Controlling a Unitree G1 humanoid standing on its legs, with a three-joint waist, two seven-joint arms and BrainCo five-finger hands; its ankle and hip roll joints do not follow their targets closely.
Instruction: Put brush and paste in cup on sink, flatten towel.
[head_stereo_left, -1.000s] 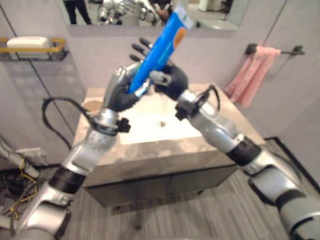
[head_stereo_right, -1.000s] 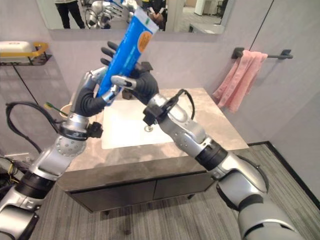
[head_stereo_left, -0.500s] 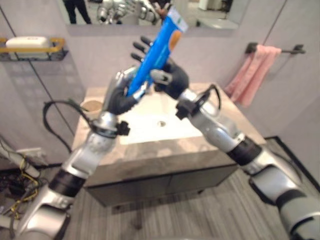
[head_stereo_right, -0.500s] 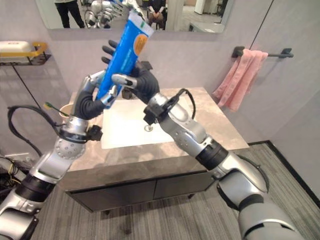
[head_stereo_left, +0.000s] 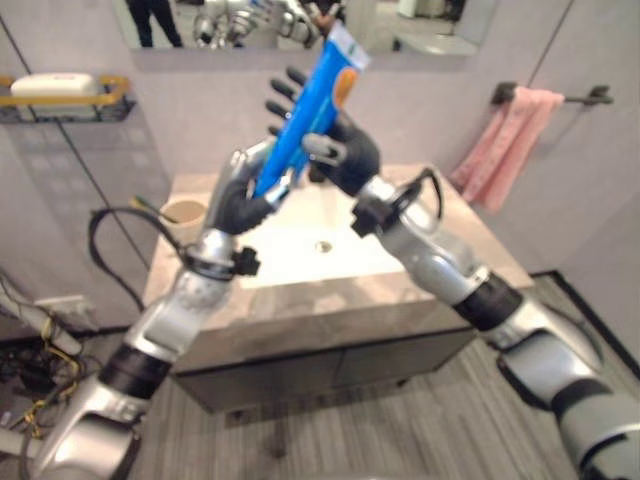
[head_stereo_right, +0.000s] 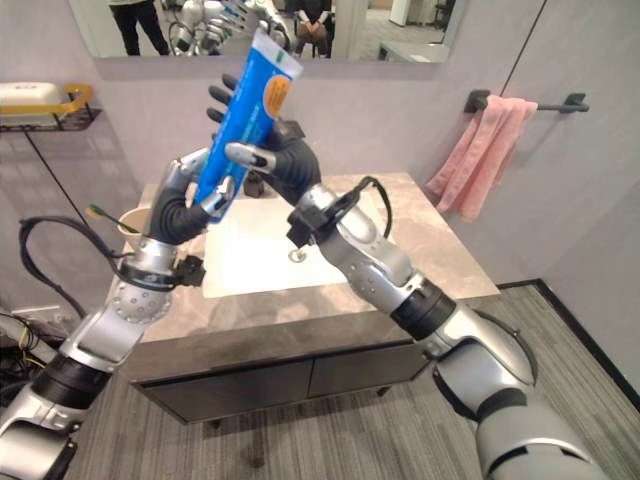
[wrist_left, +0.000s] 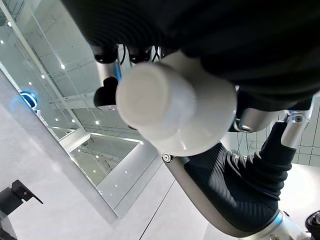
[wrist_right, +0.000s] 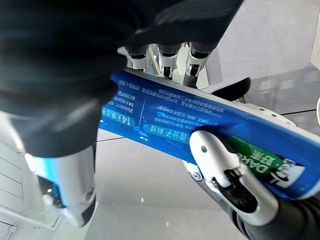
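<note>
The left hand holds the blue toothpaste tube (head_stereo_right: 243, 118) up in the air above the white sink basin (head_stereo_right: 262, 255), well clear of the counter edge. The left hand (head_stereo_right: 185, 200) curls round its lower, white-capped end; the right hand (head_stereo_right: 283, 160) is open round its smooth flat middle. A tan cup (head_stereo_right: 131, 222) stands at 9 o'clock of the basin. A pink towel (head_stereo_right: 477, 168) hangs bunched on a wall bar at 2 o'clock.

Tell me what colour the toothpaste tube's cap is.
White; the cap shows best in the left wrist view.
</note>
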